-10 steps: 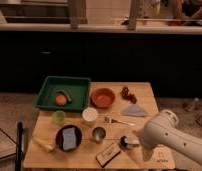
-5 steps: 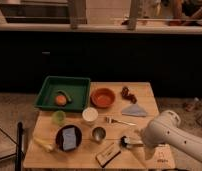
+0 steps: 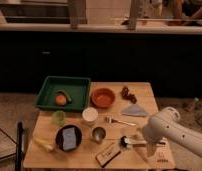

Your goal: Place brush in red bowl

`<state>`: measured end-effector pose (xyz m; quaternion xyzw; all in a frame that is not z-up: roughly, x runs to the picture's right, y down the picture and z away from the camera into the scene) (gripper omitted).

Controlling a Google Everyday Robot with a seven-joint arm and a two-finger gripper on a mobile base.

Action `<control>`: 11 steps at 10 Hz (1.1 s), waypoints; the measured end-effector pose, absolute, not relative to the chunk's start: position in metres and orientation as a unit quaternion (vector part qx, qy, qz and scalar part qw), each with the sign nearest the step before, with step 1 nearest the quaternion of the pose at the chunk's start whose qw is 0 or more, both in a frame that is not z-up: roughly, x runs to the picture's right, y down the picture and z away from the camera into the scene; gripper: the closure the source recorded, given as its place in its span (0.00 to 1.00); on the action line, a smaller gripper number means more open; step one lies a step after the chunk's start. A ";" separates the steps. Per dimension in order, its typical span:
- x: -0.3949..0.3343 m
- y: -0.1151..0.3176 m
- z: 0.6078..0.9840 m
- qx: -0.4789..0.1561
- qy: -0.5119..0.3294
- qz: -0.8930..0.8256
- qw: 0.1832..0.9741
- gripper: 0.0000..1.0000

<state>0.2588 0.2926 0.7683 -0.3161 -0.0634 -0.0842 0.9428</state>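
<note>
The brush [image 3: 136,144] lies flat on the wooden table [image 3: 144,90] near its front right. Its dark round head [image 3: 124,142] points left and its white handle runs right, under my arm. My gripper [image 3: 149,147] is at the end of the white arm [image 3: 166,131], low over the middle of the brush handle. The red bowl [image 3: 103,97] sits empty at the back centre of the table, well away from the brush and to the upper left of my gripper.
A green tray [image 3: 48,96] holding an orange item stands back left. A dark bowl [image 3: 69,137] with a blue item, a metal cup [image 3: 98,134], a white cup [image 3: 90,115], a green cup [image 3: 58,117], a fork [image 3: 119,121], a grey cloth [image 3: 134,111] and a black-and-tan block [image 3: 108,154] lie around.
My arm has shifted slightly right and down toward the brush handle. The brush and the other things have not moved.
</note>
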 end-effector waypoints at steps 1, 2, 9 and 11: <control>0.260 0.293 0.770 -0.319 -0.061 -0.086 0.942 0.20; 0.261 0.294 0.774 -0.322 -0.059 -0.090 0.941 0.20; 0.270 0.304 0.778 -0.324 -0.051 -0.086 0.941 0.79; 0.271 0.307 0.779 -0.324 -0.055 -0.087 0.941 0.97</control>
